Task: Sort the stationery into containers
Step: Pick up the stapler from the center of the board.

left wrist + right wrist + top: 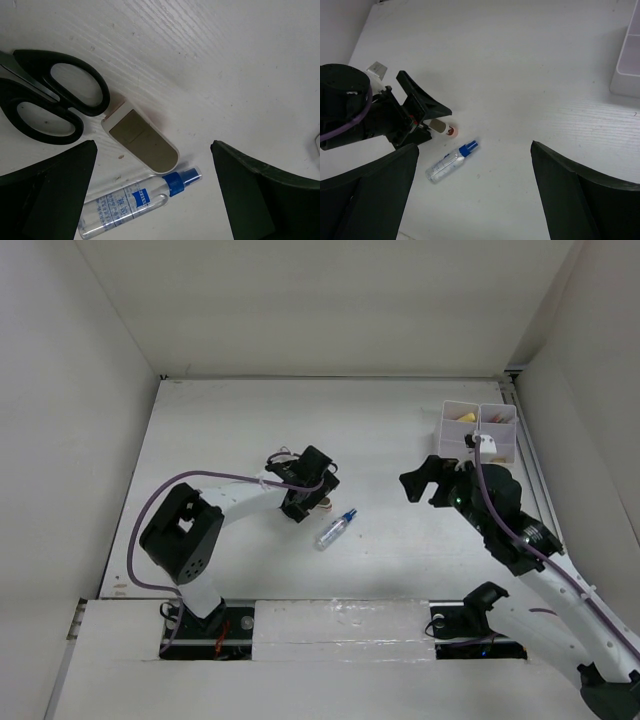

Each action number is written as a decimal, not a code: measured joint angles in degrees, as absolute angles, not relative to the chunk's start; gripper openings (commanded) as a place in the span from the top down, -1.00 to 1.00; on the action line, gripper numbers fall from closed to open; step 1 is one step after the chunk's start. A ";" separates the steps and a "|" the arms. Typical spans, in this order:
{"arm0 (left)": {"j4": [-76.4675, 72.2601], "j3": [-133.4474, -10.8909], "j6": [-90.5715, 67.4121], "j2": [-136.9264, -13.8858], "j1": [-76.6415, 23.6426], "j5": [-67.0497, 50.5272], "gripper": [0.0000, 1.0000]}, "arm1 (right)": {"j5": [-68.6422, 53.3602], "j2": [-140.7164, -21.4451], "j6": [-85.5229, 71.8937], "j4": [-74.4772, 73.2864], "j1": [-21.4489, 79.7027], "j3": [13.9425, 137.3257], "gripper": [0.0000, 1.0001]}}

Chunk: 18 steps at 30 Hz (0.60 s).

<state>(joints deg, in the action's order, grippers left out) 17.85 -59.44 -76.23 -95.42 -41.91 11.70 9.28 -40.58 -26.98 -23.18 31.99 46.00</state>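
The left wrist view shows black-handled scissors (50, 102), a beige eraser-like block (142, 141) and a clear blue-capped bottle (131, 201) lying close together on the white table. My left gripper (153, 145) is open and empty and hovers right above the block. In the top view the left gripper (310, 495) covers the scissors, and the bottle (336, 529) lies just to its right. My right gripper (425, 480) is open and empty, in the air left of the two white bins (480, 428). Something yellow (467, 417) lies in the left bin.
The right wrist view shows the bottle (451, 162), the block (440, 126) under the left gripper (405, 115), and a bin's edge (627, 65) at the far right. White walls close off the table's left, back and right sides.
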 measured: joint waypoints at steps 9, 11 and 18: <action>17.34 -58.41 -78.04 -95.96 -41.85 11.57 -0.57 | 9.52 -37.45 -26.96 -22.70 31.99 45.98 -1.00; 17.26 -58.37 -78.15 -96.38 -41.85 11.60 -0.57 | 9.63 -37.10 -26.96 -22.63 31.99 46.00 -1.00; 15.64 -58.26 -78.54 -98.02 -41.78 10.81 -0.25 | 9.67 -37.06 -26.96 -22.65 31.99 46.00 -1.00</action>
